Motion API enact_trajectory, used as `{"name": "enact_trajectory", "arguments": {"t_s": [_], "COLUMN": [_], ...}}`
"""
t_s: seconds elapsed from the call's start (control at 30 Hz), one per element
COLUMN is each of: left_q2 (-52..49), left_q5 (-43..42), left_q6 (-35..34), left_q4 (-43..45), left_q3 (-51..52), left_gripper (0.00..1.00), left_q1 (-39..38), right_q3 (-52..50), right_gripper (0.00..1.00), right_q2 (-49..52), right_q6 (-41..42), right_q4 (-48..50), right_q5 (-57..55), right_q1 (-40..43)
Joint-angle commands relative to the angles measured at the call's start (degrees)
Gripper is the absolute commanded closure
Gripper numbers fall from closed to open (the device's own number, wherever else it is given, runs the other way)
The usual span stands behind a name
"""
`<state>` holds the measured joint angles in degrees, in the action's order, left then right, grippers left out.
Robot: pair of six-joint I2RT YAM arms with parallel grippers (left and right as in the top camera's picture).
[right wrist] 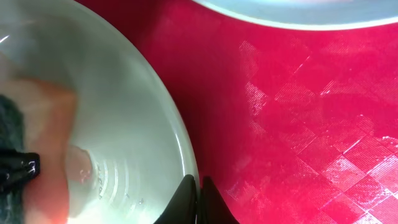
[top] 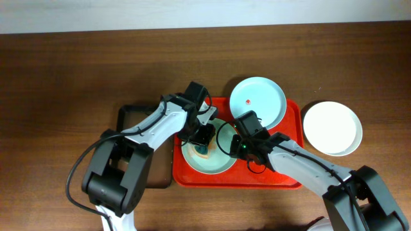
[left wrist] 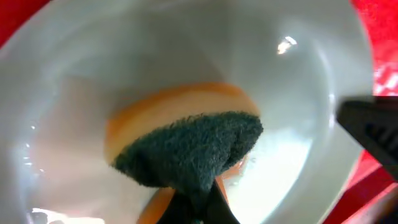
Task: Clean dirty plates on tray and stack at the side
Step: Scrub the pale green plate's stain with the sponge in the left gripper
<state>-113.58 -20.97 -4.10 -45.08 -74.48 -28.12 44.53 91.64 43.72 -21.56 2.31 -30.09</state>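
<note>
The pale mint green plate (top: 213,167) lies on the red tray (top: 186,178). My left gripper (top: 204,142) is shut on an orange sponge with a dark green scouring face (left wrist: 186,149), pressed onto the plate's inside (left wrist: 124,56). My right gripper (top: 232,146) is shut on the plate's right rim (right wrist: 180,143), its fingers (right wrist: 198,186) pinching the edge. The pale blue plate (top: 260,102) sits at the tray's far edge with a small red smear. The white plate (top: 332,128) lies on the table to the right of the tray.
A narrow black tray (top: 128,119) lies left of the red tray, mostly under my left arm. In the right wrist view, bare red tray floor (right wrist: 298,124) lies beside the plate, with the blue plate's edge (right wrist: 292,9) at the top.
</note>
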Motion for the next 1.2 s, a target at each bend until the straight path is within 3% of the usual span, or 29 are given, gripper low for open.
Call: {"name": "enact_trajectory", "arguments": {"t_s": [0.0, 0.1, 0.2, 0.3, 0.43, 0.83, 0.93, 1.03, 1.13, 1.17], "left_q2": [8.2, 12.7, 12.3, 12.3, 12.3, 12.3, 10.4, 6.9, 9.7, 11.3], "left_q5": [-3.8, 5.2, 6.0, 6.0, 6.0, 8.9, 13.8, 12.2, 0.4, 0.8], "left_q6": [-0.2, -0.2, -0.2, -0.3, -7.0, -7.2, -10.1, -11.7, -10.3, -9.0], "left_q4": [2.0, 1.5, 0.8, 5.6, 16.4, 18.1, 18.7, 19.1, 16.7, 15.5], "left_q3": [-1.2, -1.2, 1.7, 8.3, 17.5, 18.2, 18.3, 18.2, 14.2, 13.0], "left_gripper": [1.00, 1.00, 1.00, 1.00, 1.00, 1.00, 1.00, 1.00, 1.00, 1.00], "left_q1": [3.1, 3.8, 3.3, 3.1, 3.1, 1.5, -1.3, -2.8, -2.8, -2.8], "right_q3": [0.5, 0.5, 0.5, 0.5, 0.5, 0.5, 0.5, 0.5, 0.5, 0.5], "right_gripper": [0.96, 0.96, 0.95, 0.95, 0.95, 0.96, 0.96, 0.96, 0.96, 0.95], "right_q2": [0.6, 0.6, 0.6, 0.6, 0.6, 0.6, 0.6, 0.6, 0.6, 0.6], "right_q6": [0.3, -3.2, -3.2, -3.2, -3.2, -3.2, -3.2, -3.2, -3.2, -3.2], "right_q4": [0.2, 2.5, 2.5, 2.5, 2.5, 2.5, 2.5, 2.5, 2.5, 2.4], "right_q5": [0.9, 6.3, 6.1, 6.1, 6.1, 6.1, 6.1, 6.1, 6.1, 6.1], "right_q1": [0.1, 0.1, 0.1, 0.1, 0.1, 0.1, 0.1, 0.1, 0.1, 0.1]}}
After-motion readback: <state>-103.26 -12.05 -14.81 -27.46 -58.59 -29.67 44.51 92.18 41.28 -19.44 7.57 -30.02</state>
